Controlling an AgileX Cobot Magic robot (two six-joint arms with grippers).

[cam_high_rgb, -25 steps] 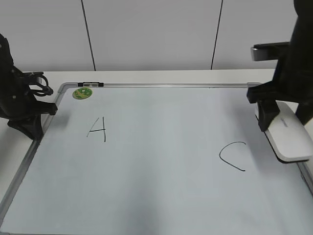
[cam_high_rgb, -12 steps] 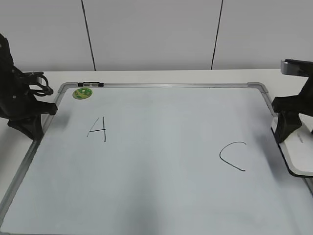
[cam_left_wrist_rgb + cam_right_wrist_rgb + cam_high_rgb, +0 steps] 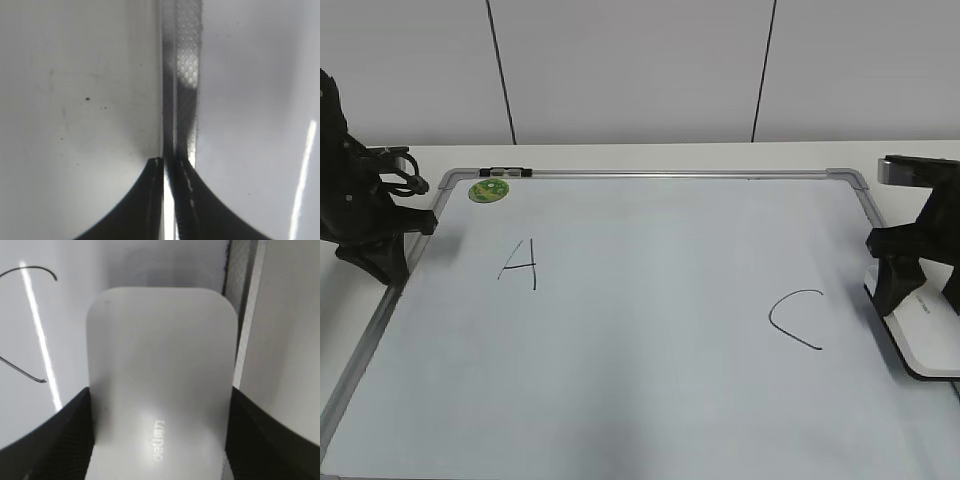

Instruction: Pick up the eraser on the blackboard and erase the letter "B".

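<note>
The right gripper point(image 3: 912, 272) sits at the right edge of the blackboard point(image 3: 650, 300), its two dark fingers point(image 3: 47, 437) pressed against the long sides of the eraser point(image 3: 160, 385), pinching it. In the right wrist view the eraser runs straight ahead from between the fingers, small grey lettering on its white top, and it lies over the board's right frame strip. To the gripper's left a handwritten "C" point(image 3: 795, 320) curves on the board surface. No "B" shows between that letter and the "A" point(image 3: 520, 263) further left; the stretch there reads bare white.

The left gripper point(image 3: 169, 200) rests at the opposite frame edge, its fingertips pressed together with only a thin slit between them, holding nothing. Just beyond it, near the board's far left corner, lies a round green magnet point(image 3: 488, 190). The board lies on a white table point(image 3: 650, 155) before a pale panelled wall point(image 3: 630, 70).
</note>
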